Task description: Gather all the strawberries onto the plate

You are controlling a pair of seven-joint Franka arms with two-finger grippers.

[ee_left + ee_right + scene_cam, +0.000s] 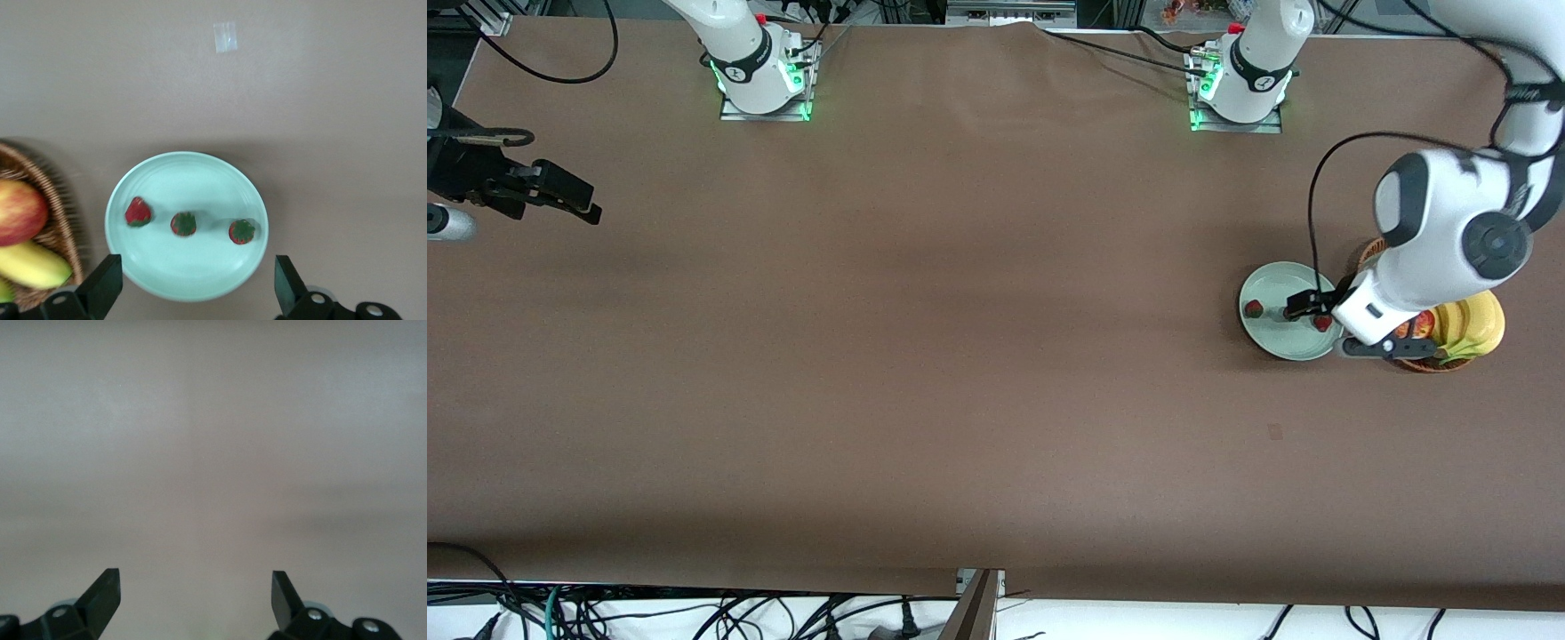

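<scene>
The pale mint-green plate (1276, 284) lies near the left arm's end of the table. In the left wrist view the plate (193, 180) holds three strawberries in a row (138, 212) (183, 224) (241, 231). In the front view two strawberries show on it (1254, 308) (1322, 322); the third is hidden by the hand. My left gripper (1305, 311) (193, 287) hangs over the plate, open and empty. My right gripper (578, 204) (193, 593) waits open and empty over bare table at the right arm's end.
A brown wicker basket (1436, 363) (61, 230) stands right beside the plate, with a banana (1476, 324) (33, 265) and a red-yellow apple (20, 212) in it. A small patch of tape (1274, 432) (225, 37) lies on the table nearer the front camera.
</scene>
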